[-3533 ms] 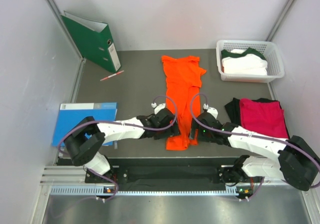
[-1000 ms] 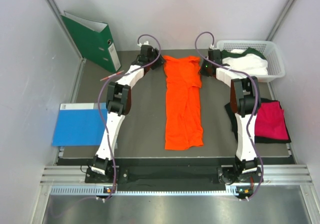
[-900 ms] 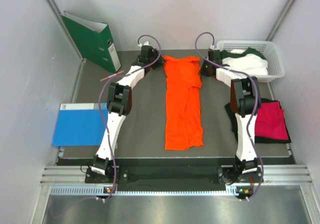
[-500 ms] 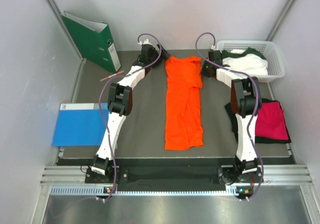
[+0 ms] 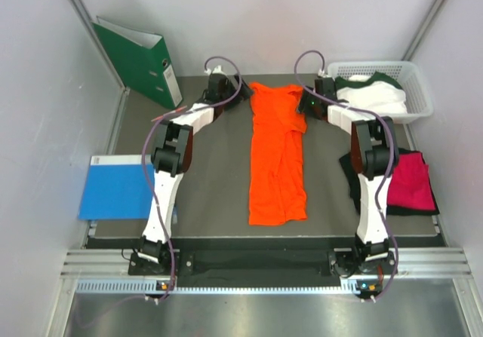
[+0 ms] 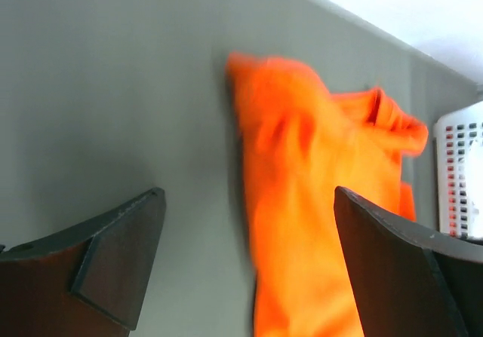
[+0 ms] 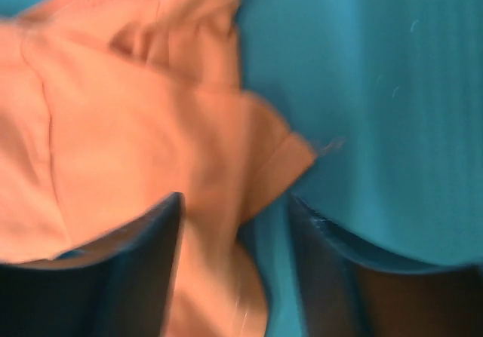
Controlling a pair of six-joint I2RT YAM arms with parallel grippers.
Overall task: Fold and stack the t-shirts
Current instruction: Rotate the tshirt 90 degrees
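grey table [image 5: 211, 171]: carries all items listed. left arm [image 5: 167, 163] and right arm [image 5: 371, 163]: both stretched out to the far end of the table, one on each side of the orange t-shirt [image 5: 278, 156]. orange t-shirt: lies lengthwise at mid-table as a long narrow strip, collar end far, hem end near, cloth rumpled at the far end. blue folder [image 5: 117, 190]: flat at the left edge of the table. green ring binder [image 5: 136, 62]: upright in the far left corner. white basket [image 5: 423, 88]: far right corner, holds the white t-shirt with dark green trim [image 5: 373, 97]. black t-shirt [image 5: 352, 173]: right side of the table, under the magenta t-shirt [image 5: 411, 180], which lies on top of it. thin pink pen [image 5: 164, 115]: near the binder, beside the left arm. left gripper [image 6: 247, 197]: fingers set wide apart, nothing between them, just beside the shirt's far left corner. right gripper [image 7: 235, 201]: fingers apart, over the shirt's far right sleeve, orange cloth showing in the gap.
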